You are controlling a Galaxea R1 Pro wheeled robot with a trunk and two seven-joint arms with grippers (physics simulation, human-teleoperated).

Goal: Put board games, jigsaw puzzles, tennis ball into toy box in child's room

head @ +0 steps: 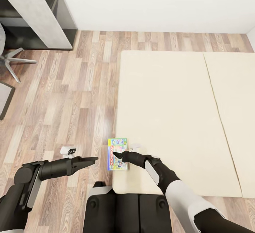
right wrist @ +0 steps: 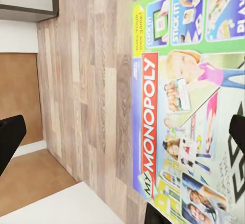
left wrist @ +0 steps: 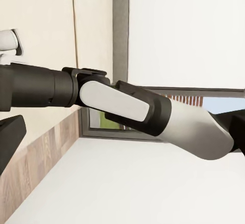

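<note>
A colourful Monopoly board game [head: 117,154] lies flat on the near left corner of the cream bed [head: 170,112], its left part jutting out past the mattress edge. My right gripper [head: 116,153] hovers just above the box, open. In the right wrist view its dark fingertips [right wrist: 10,139] stand at both sides of the picture, with the game's cover [right wrist: 189,111] between them and nothing held. My left gripper [head: 90,161] hangs over the wooden floor left of the bed, pointing toward the game, open and empty. The left wrist view looks across at the right forearm [left wrist: 127,106].
A grey desk unit [head: 35,13] stands at the far left against the white wall. The foot of an office chair [head: 14,61] is beside it. Wooden floor [head: 63,101] runs between desk and bed. My own base [head: 124,208] is at the bed's near edge.
</note>
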